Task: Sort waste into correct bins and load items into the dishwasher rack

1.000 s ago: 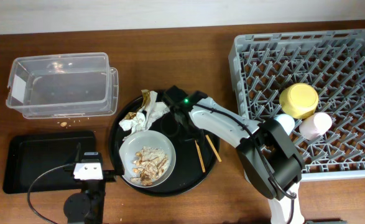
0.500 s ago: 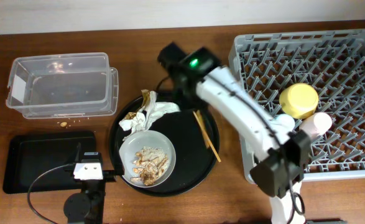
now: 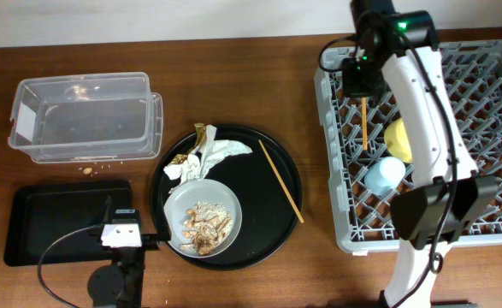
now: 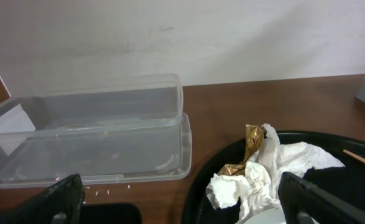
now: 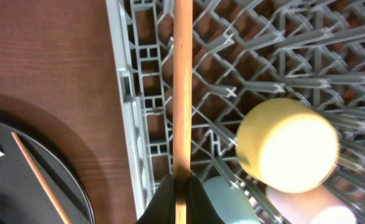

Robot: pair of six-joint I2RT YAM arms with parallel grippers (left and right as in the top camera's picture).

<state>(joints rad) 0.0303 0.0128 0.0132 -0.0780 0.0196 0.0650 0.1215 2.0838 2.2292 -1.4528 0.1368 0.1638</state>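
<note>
Two chopsticks in play here. The right gripper (image 3: 361,85) has its fingers pressed tight on the end of one chopstick (image 5: 182,87). It holds the stick over the far-left part of the dishwasher rack (image 3: 481,77), just inside the left wall, lined up near-to-far. Can't tell whether the free end touches the pegs. The other chopstick (image 3: 280,181) lies flat and angled on the right side of the round black tray (image 3: 289,154), with its near tip reaching about to the rim.

In the rack, the yellow bowl (image 5: 288,146) sits just right of the held stick. The light-blue cup (image 3: 386,174) is just near of the bowl, and the pink cup (image 5: 303,208) is right beside both. From overhead the arm covers the pink one.

On the round tray, the grey plate (image 3: 182,201) sits at the near-left with the food scraps (image 3: 206,224) piled on it. The crumpled napkins (image 3: 208,158) and the gold-brown wrapper (image 4: 252,140) are on the far side, and the napkins lie just beyond the plate's far rim.

The clear tub (image 3: 84,120) is at the far left of the table, with the black rectangular tray (image 3: 54,222) near of it. The left gripper (image 4: 179,193) hangs low by that tray's right edge, facing the tub and napkins. Its fingers (image 4: 61,199) are spread wide with nothing between them.
</note>
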